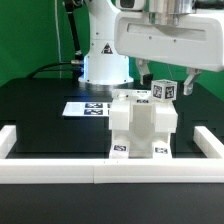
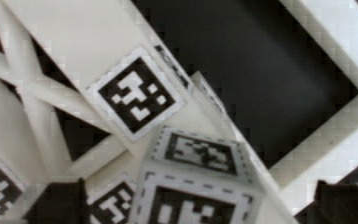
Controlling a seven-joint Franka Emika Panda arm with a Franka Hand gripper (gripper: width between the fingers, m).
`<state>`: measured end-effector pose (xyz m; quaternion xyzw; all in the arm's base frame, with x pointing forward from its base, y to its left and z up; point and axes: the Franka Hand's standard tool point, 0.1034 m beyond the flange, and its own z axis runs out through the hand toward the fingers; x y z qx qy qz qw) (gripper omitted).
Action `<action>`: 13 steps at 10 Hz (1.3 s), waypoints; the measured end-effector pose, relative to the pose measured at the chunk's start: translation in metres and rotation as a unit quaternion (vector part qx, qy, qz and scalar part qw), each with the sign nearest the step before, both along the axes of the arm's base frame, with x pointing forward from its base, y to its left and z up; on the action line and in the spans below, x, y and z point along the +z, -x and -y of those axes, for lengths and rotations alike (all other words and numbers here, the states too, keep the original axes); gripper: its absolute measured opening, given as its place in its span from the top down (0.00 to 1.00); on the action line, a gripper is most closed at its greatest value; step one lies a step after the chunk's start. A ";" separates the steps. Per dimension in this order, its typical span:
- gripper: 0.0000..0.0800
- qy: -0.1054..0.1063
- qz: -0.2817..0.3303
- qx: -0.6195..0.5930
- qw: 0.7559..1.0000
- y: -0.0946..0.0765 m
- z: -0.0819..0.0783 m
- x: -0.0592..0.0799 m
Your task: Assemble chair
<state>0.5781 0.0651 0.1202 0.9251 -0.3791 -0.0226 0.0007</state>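
The partly built white chair [image 1: 145,125] stands in the middle of the black table, with marker tags on its front and top. At its upper right a tagged post [image 1: 165,90] sticks up. My gripper [image 1: 173,86] hangs around that post from above. In the wrist view the tagged post [image 2: 197,190] lies between my dark fingertips [image 2: 345,195], and a gap shows on each side of it. The gripper [image 2: 197,208] is open and holds nothing. More tagged chair parts [image 2: 137,92] fill the wrist view beyond the post.
The marker board [image 1: 85,107] lies flat behind the chair on the exterior view's left. A low white border rail [image 1: 100,168] runs along the front and up both sides of the table; the wrist view shows it too [image 2: 336,60]. The robot base [image 1: 103,60] stands at the back.
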 end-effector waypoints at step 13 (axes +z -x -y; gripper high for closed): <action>0.19 -0.018 0.011 0.479 0.877 -0.001 0.003 0.000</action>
